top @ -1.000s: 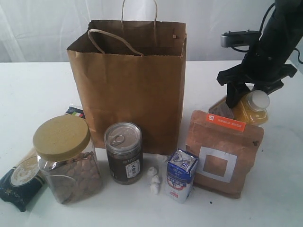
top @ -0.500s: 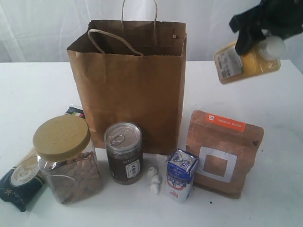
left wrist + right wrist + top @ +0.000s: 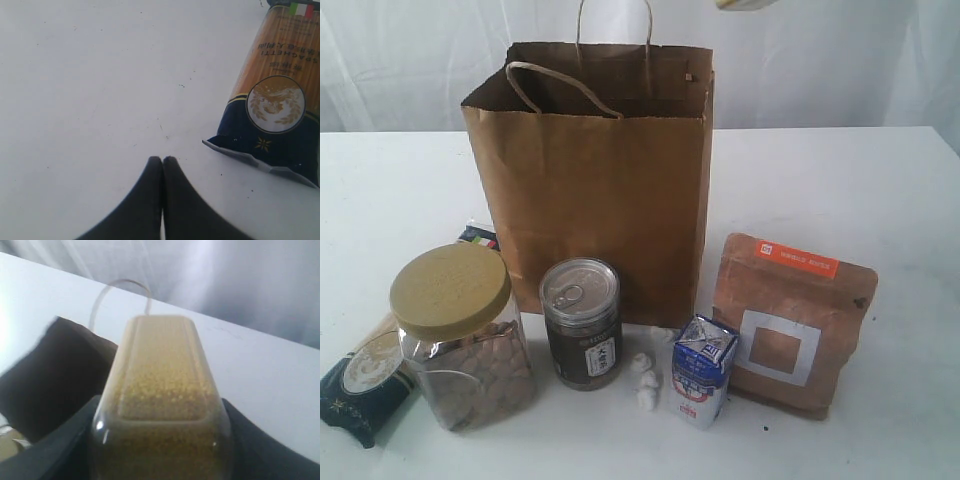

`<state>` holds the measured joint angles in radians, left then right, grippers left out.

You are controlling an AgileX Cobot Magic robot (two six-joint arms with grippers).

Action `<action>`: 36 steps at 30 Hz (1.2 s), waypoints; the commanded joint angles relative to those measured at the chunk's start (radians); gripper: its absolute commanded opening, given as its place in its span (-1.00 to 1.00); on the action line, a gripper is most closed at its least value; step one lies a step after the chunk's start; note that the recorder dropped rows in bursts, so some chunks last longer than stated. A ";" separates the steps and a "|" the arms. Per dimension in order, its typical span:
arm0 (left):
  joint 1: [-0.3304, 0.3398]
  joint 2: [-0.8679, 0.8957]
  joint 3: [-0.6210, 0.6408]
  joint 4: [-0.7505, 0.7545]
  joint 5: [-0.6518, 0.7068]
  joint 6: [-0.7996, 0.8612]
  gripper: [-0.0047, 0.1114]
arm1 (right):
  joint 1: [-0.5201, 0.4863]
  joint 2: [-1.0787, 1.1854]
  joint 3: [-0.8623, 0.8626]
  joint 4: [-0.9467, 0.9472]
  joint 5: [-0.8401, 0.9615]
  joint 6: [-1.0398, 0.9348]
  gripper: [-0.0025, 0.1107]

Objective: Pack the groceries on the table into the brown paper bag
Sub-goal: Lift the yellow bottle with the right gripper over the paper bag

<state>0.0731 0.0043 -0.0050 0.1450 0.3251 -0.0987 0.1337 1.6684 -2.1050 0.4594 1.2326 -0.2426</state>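
Five groceries are left on the white counter (image 3: pixel 880 190): the long spaghetti packet (image 3: pixel 362 388) beside the pinched-closed, empty left hand (image 3: pixel 162 167), then the tan-lidded clear jar (image 3: pixel 460 345), dark can (image 3: pixel 582 325), blue-white mini carton (image 3: pixel 702 372) and orange-labelled brown pouch (image 3: pixel 790 325), ranged at 6 o'clock of the tall brown paper bag (image 3: pixel 595 190). The yellow spice jar (image 3: pixel 162 390) is clasped in the right hand (image 3: pixel 160 450) at the bag's 1 o'clock, the bag mouth being crossed by one drooped twisted handle (image 3: pixel 560 88); bare counter is left at 3 o'clock.

A: How much of the yellow spice jar (image 3: pixel 744 4) shows in the exterior view?
B: A sliver; the top edge cuts it. The tan-lidded clear jar (image 3: pixel 460 335) hides most of the spaghetti packet (image 3: pixel 360 385).
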 commanded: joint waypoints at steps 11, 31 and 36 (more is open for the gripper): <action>-0.006 -0.004 0.005 -0.002 0.009 -0.006 -0.92 | 0.092 0.052 -0.022 0.541 -0.218 -0.228 -0.96; -0.006 -0.004 0.005 -0.002 0.009 -0.006 -0.92 | 0.186 0.262 -0.001 0.270 -0.124 -0.239 -0.96; -0.006 -0.004 0.005 -0.002 0.009 -0.006 -0.92 | 0.194 0.303 -0.001 0.266 -0.156 -0.239 -0.96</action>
<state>0.0731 0.0043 -0.0050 0.1450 0.3251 -0.0987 0.3286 1.9815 -2.1024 0.6703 1.1316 -0.4889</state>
